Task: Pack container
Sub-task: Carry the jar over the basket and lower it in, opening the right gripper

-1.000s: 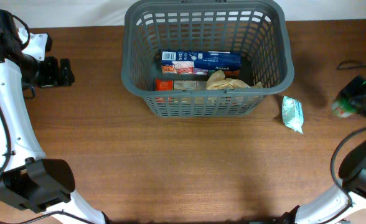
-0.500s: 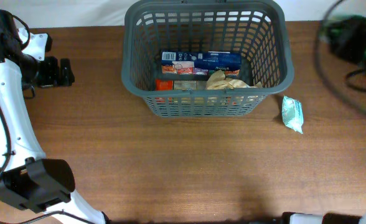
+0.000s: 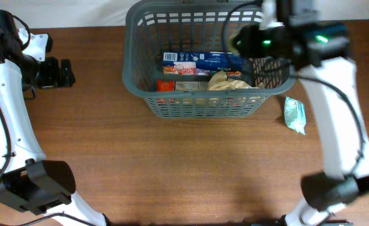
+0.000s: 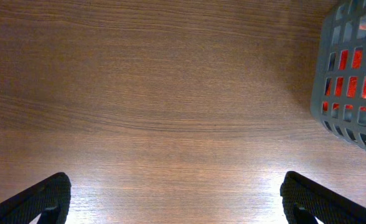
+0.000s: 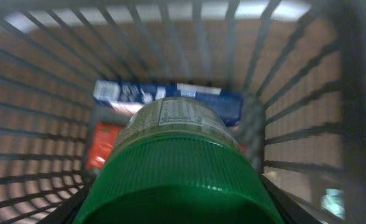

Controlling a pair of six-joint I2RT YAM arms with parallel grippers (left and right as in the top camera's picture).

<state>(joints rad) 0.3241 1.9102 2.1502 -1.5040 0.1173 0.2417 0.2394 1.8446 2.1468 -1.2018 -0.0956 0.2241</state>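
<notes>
Blurrily close, green-capped jar above container, cap edge cropped.

**Basket at the table's back, bottle above it**

The basket stands on the table, at the middle of its far side. Inside, a box lies crosswise on the floor. Two packets lie side by side before the box, one on the left and the other to its right. A bag lies right of them, against the front wall.

A pouch lies on the table just right of the basket's front right corner. The left gripper hangs over the table, well left of the basket. The right gripper is over the basket's right half. The bottle in its fingers hangs above the box.
</notes>
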